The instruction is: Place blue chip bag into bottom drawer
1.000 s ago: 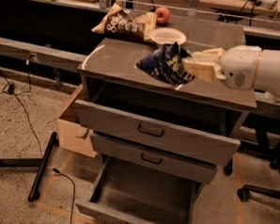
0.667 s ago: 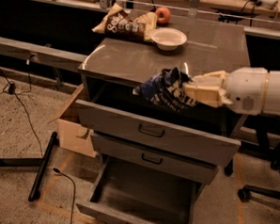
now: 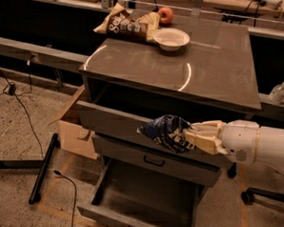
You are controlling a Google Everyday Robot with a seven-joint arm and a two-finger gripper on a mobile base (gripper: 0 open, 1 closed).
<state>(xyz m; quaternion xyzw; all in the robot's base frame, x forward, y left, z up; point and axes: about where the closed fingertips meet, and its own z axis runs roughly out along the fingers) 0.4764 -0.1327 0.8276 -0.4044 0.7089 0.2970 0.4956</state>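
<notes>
My gripper [image 3: 191,137] comes in from the right on a white arm, its cream fingers shut on the blue chip bag [image 3: 166,132]. The bag is crumpled, dark navy with white markings, and hangs in the air in front of the top drawer [image 3: 113,122], above the middle drawer [image 3: 154,159]. The bottom drawer [image 3: 145,194] is pulled far out below, a wide grey box that looks empty.
On the cabinet top [image 3: 182,65] lie a brown chip bag [image 3: 127,24], a white bowl [image 3: 170,39] and a red apple [image 3: 165,14]. A cardboard box [image 3: 74,131] stands left of the cabinet. Cables and a black stand leg [image 3: 43,170] lie on the floor.
My gripper has carried the blue chip bag forward off the cabinet top and down, now in front of the upper drawers. The view has not shifted.
</notes>
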